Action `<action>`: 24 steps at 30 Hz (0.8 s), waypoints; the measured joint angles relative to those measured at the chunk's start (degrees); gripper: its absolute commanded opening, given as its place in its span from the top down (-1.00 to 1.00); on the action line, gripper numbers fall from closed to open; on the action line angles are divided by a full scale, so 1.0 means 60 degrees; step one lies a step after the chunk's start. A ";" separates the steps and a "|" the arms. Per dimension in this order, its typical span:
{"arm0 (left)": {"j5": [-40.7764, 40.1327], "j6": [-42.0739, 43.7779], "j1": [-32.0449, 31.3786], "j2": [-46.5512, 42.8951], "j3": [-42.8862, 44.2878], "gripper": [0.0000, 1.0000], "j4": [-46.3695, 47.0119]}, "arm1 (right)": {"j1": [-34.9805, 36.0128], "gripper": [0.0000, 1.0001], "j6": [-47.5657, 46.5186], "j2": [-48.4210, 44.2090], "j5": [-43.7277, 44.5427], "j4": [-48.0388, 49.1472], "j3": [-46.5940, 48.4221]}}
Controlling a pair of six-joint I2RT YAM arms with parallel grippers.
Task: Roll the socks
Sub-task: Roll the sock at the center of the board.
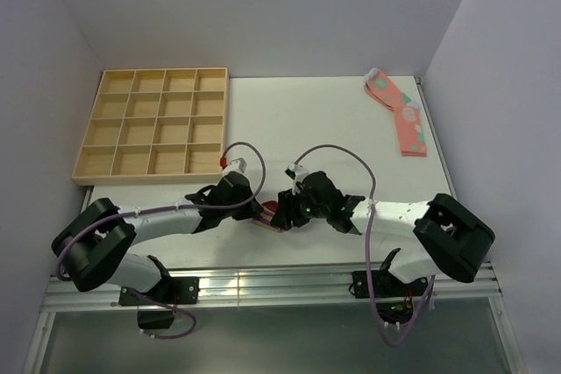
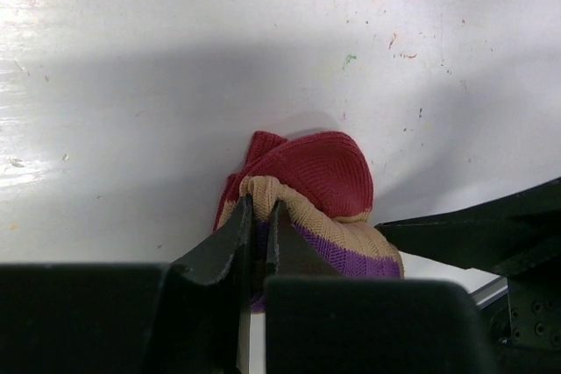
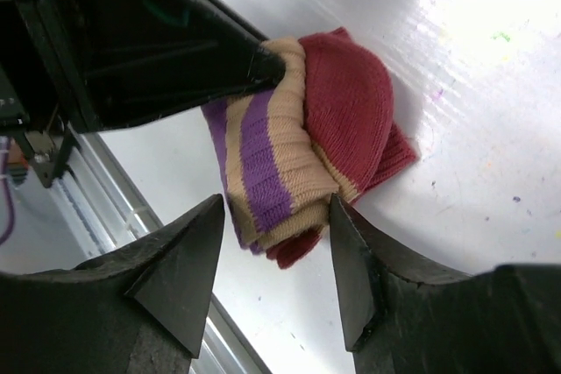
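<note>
Sock roll [image 1: 270,214], striped red, tan and purple, lies at 6 o'clock on the white surface [image 1: 307,120]. Left tool [image 2: 261,208] pinches its tan fold; right tool [image 3: 276,206] is spread apart around it.

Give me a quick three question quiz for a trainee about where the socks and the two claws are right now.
1. True or false: the left claw is shut on the striped sock.
2. Where on the table do the pink socks lie? A, far right corner; B, near left corner; C, between the claws.
3. Fill in: the right claw, straddling the striped sock, is ___ (open or shut).
Key: 1 true; 2 A; 3 open.
</note>
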 measured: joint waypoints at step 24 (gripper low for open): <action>0.0568 0.0583 0.0091 0.1122 0.1133 0.99 -0.0546 | 0.0831 -0.01 -0.0251 0.0087 0.1953 0.0616 -0.0277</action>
